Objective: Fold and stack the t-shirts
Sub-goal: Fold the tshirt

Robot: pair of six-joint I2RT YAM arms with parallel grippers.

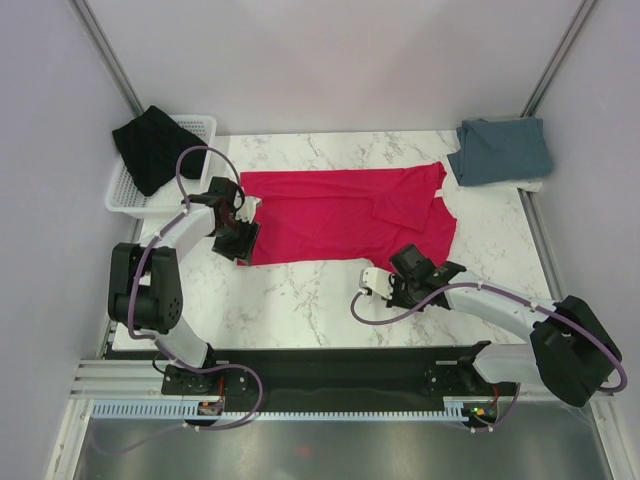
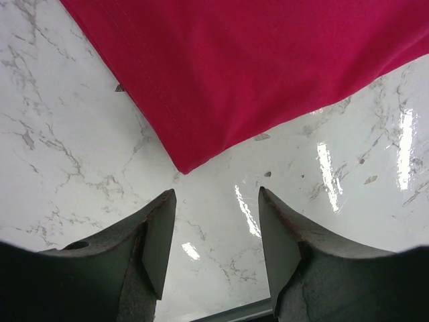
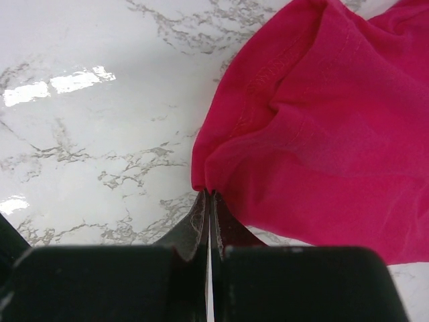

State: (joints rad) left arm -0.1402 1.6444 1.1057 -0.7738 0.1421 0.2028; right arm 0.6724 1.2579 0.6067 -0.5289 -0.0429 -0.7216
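Note:
The crimson red t-shirt (image 1: 340, 212) lies spread across the middle of the marble table. My left gripper (image 1: 240, 240) is open and empty just off its near-left corner; in the left wrist view that corner (image 2: 188, 161) lies just beyond the gripper (image 2: 216, 192), apart from it. My right gripper (image 1: 402, 264) is shut on the red t-shirt's near-right edge; in the right wrist view the cloth (image 3: 315, 141) bunches at the gripper (image 3: 210, 192). The blue-grey t-shirt (image 1: 500, 150) lies folded at the back right. The black t-shirt (image 1: 150, 147) hangs over the basket.
A white wire basket (image 1: 128, 195) stands at the back left, beside my left arm. Bare marble table (image 1: 300, 300) lies between the red shirt and the arm bases. Grey walls close in both sides.

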